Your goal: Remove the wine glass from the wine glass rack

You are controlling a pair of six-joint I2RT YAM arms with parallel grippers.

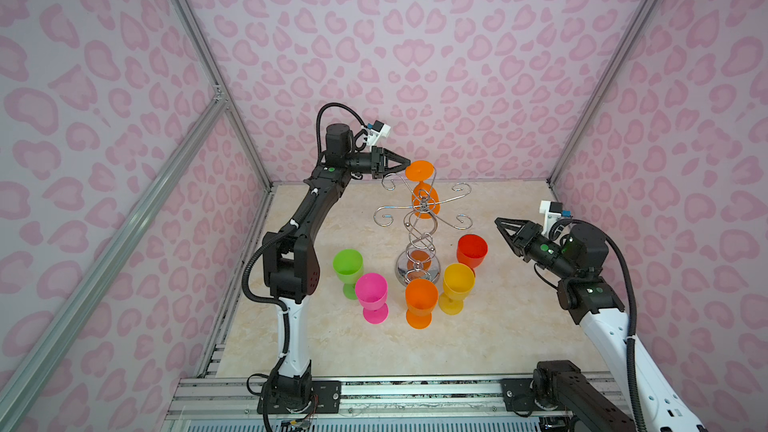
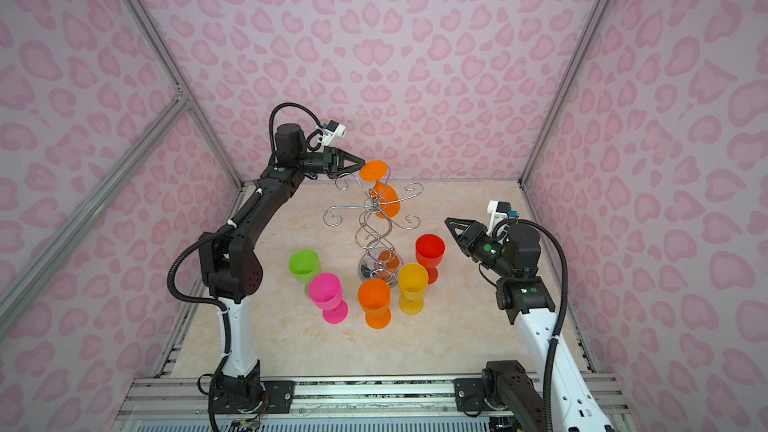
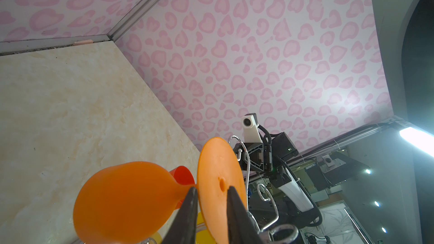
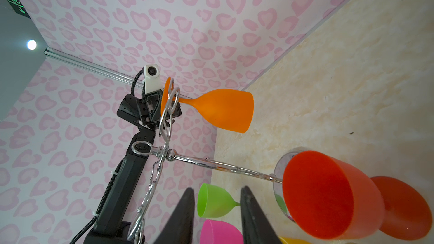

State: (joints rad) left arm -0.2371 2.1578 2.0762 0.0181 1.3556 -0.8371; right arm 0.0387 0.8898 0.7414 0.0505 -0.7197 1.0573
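Up at the back of the table [image 1: 498, 326], the orange wine glass [image 1: 419, 170] is hanging upside down from the rack [image 1: 405, 270]. Its stem is resting in one curled wire arm, its flat foot is sitting on top, and its bowl is dangling beside the twisted post.

The left gripper [image 1: 407, 164] is reaching in level from the side. In the left wrist view its two fingers [image 3: 234, 207] are straddling the foot's edge, one on the outer face and one on the stem side. Whether they are pressing yet I cannot tell.

To my eye the step is calling for a firm pinch on the foot first. A small lift should follow, so the foot is clearing the wire, and then a slide along the wire toward its open end. A straight pull is risking tipping the light rack.

The right gripper [image 1: 498, 222] is hovering well apart to the right, fingers parted and holding nothing. Five other glasses [image 1: 371, 290] are standing near the rack's base, so I am judging a high path away the safest.
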